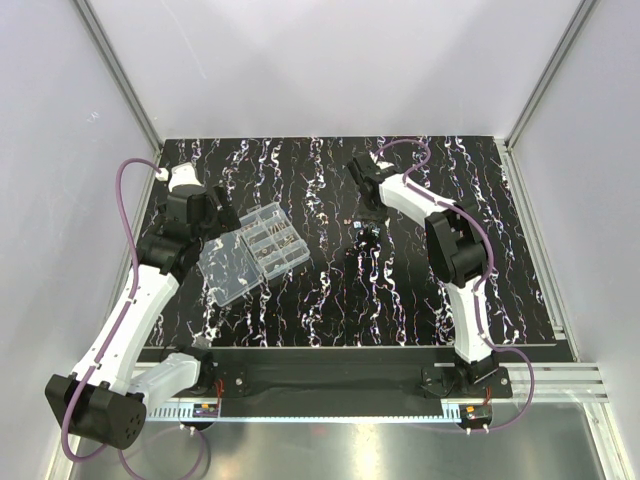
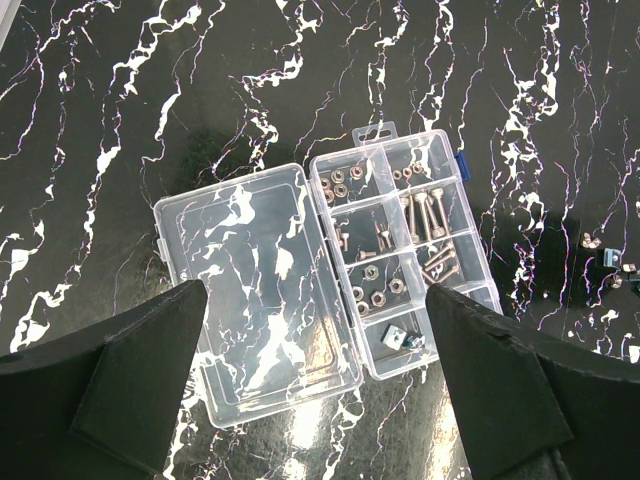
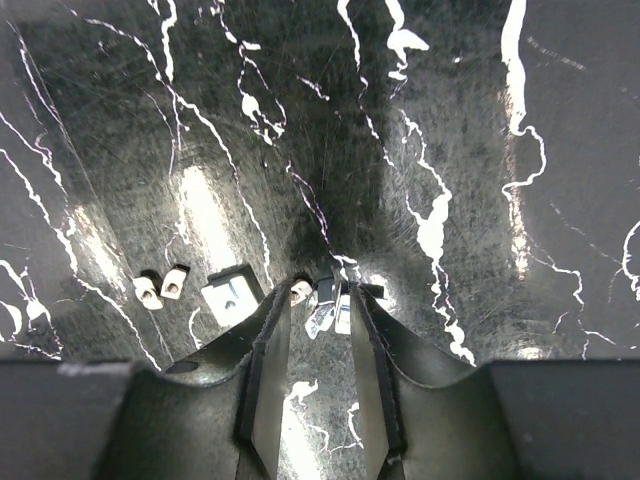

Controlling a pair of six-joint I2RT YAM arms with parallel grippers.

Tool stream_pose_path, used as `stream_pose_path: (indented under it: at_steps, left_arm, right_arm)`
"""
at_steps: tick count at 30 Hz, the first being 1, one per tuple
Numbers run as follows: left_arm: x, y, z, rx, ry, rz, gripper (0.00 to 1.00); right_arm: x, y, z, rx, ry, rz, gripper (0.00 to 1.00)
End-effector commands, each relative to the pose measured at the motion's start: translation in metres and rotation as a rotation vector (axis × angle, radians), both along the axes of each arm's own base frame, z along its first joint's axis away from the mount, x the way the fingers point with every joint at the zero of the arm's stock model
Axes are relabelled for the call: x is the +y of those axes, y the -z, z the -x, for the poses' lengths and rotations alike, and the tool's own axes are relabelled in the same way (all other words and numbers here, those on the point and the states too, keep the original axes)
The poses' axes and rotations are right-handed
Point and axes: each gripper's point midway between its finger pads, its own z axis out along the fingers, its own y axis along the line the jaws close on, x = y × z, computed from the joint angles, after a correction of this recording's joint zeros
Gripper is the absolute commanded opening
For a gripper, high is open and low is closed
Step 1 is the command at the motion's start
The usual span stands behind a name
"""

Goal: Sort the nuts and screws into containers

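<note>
The clear organiser box lies open, its flat lid folded out to the left. Its containers hold screws and nuts apart. My left gripper hangs open, high above the box, with nothing between its fingers. My right gripper is down at the table near the middle. Its fingers stand narrowly apart around small silvery pieces, with a gap still showing. A small nut sits at the left fingertip.
Loose on the black marbled table left of the right gripper lie a square silvery nut and two small pale nuts. The left wrist view shows this loose pile right of the box. White walls stand around the table.
</note>
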Motion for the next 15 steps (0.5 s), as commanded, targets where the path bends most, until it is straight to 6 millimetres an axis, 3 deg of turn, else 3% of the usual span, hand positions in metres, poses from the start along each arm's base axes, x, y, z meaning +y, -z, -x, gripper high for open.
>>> stream_pose_path:
  at_steps: [1,11,15]
  left_arm:
    - [-0.002,-0.008,-0.006,-0.035,0.008,0.004,0.99]
    - [-0.002,-0.007,-0.006,-0.034,0.005,0.002,0.99]
    - [-0.002,-0.008,-0.006,-0.035,0.007,0.005,0.99]
  right_arm:
    - [0.004,0.000,-0.001,-0.002,0.015,-0.014,0.36]
    - [0.007,0.006,0.005,0.022,0.017,-0.037,0.35]
    - [0.004,0.012,0.008,0.032,0.022,-0.024,0.30]
